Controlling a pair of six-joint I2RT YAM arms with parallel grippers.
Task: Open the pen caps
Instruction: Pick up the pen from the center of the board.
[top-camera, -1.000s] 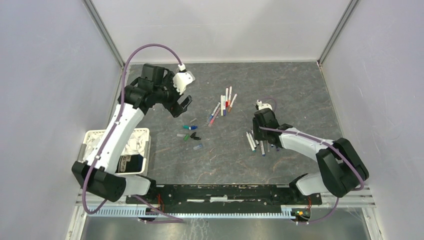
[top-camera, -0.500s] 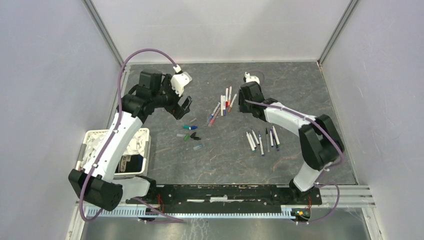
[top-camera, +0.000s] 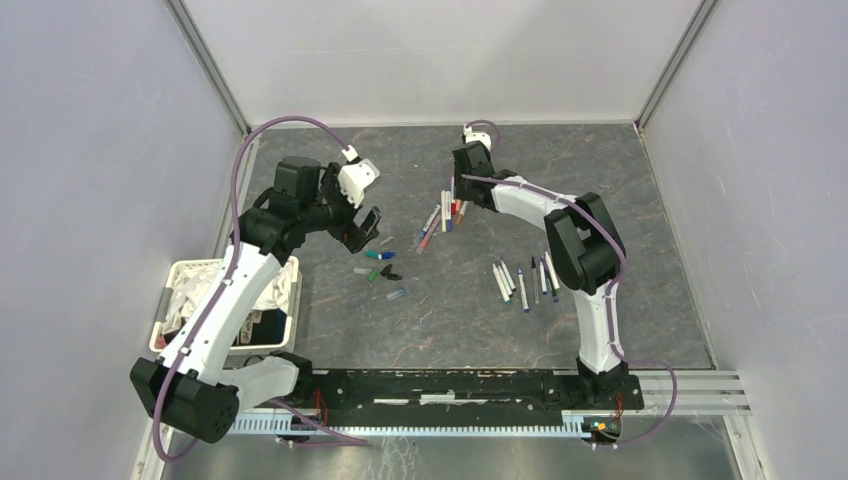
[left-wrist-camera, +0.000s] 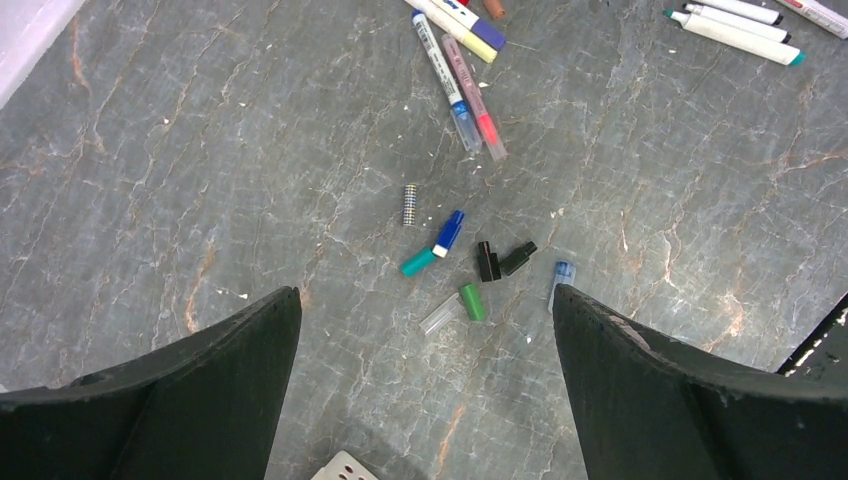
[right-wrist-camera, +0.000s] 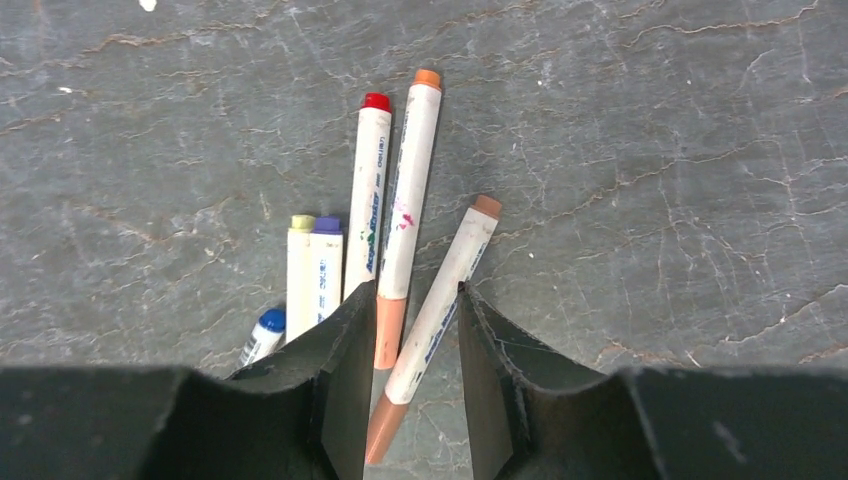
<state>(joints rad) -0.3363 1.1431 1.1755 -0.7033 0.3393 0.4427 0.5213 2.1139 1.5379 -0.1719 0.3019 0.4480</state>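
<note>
Both sides, status? (Q)
Right end effector (right-wrist-camera: 410, 380) is hovering narrow, straddling two capped pens (right-wrist-camera: 400, 200), no grip evident; left end effector (left-wrist-camera: 425, 300) is hanging wide over loose pen caps (left-wrist-camera: 487, 262). (A)
Progress? (Q)
Roughly half, I judge: uncapped pens (top-camera: 505, 282) are lying aside on the counter (top-camera: 640, 220); the capped pens are waiting for opening. (A)

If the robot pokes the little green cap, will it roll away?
Probably: the green cap looks round and lies on its side on the flat table, so it may roll. It is tiny, so likely very light. The clear cap right beside it might move too.
</note>
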